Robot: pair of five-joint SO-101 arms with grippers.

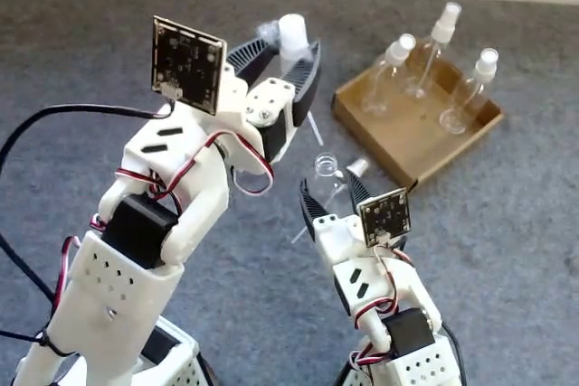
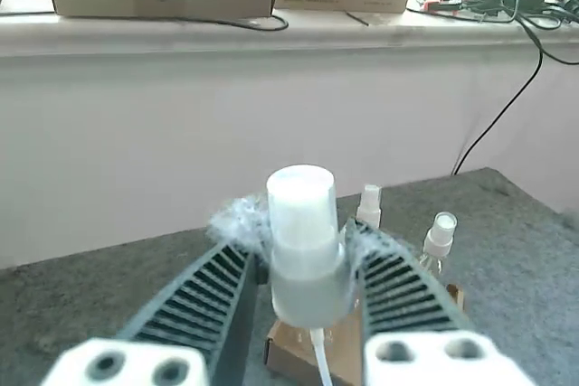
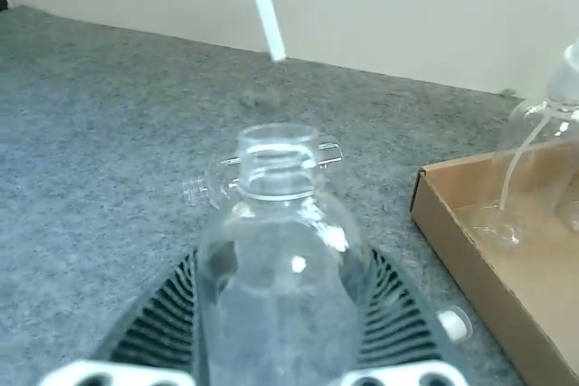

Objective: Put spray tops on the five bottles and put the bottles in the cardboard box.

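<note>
My left end effector [image 1: 288, 59] is closed on the white plastic spray top [image 2: 300, 214], one ribbed finger pressing each side of its collar. It holds the piece raised above the grey carpeted surface [image 1: 109, 42]. The spray top's long axis is close to upright: the cap points up and the thin white dip tube [image 1: 314, 124] hangs down from it with a slight slant.

In the right wrist view, the tube's lower tip is above the open neck of the bottle and a little beyond it, not touching the rim.

My right end effector [image 1: 328, 185] is part-way open, and its two dark fingers grip the body of the clear round-shouldered plastic bottle [image 3: 276, 268]. That bottle stands upright in front of the arms, just beside the near corner of the box, with its uncapped neck pointing up.

The shallow brown cardboard box [image 1: 412, 146] lies flat to the right. Three more clear bottles [image 1: 389, 74] stand in it with their white spray tops on and pointing up.

A small white piece [image 3: 452, 321] lies just beside the right fingers; I cannot tell what it is.
</note>
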